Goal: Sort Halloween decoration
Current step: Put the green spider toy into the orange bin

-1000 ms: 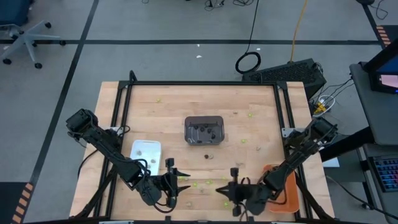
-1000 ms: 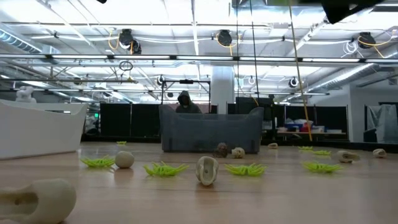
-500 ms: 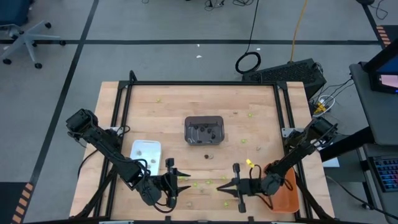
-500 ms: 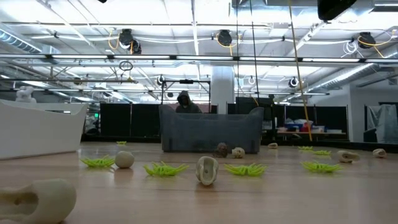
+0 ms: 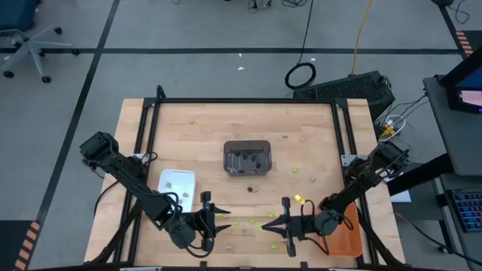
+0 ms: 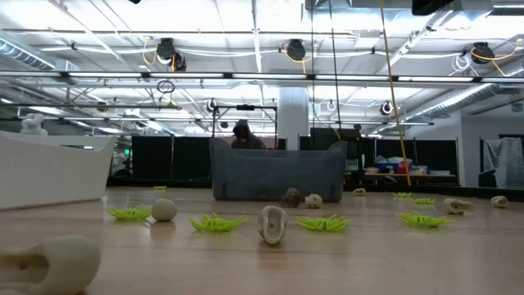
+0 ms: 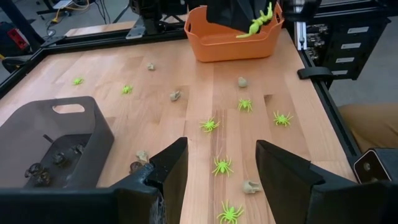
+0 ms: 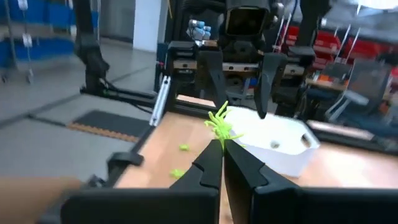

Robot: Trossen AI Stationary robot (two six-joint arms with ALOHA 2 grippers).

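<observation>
The Halloween decoration lies scattered on the wooden table: lime-green spiders [image 7: 209, 125], pale tan pieces [image 6: 273, 224] and dark ones inside the dark grey tray [image 7: 53, 162]. My right gripper [image 8: 222, 146] stands near the table's near edge, right of centre, left of the orange tray [image 7: 230, 37]. It points level toward the table's left and is shut on one lime-green spider [image 8: 219, 126]. My left gripper [image 7: 217, 174] faces it from the near left. It is open, slants down, and has nothing between its fingers. My right gripper pinches the lime-green spider's lower part [image 8: 221, 138] between the free ends of its two fingers. The fingers lie level and point toward the table's left. The spider sticks up above the fingertips, lifted clear of the table.
A white tray [image 5: 177, 181] stands at the left. The dark grey tray [image 5: 247, 156] is at the centre and the orange tray [image 5: 348, 229] at the near right. A black frame [image 5: 245, 100] edges the table. A person [image 6: 243, 135] shows in the room beyond.
My right gripper, staying shut on the spider, has tipped up from slanting down to level, mostly in the first half second. The spider is now raised clear of the table.
</observation>
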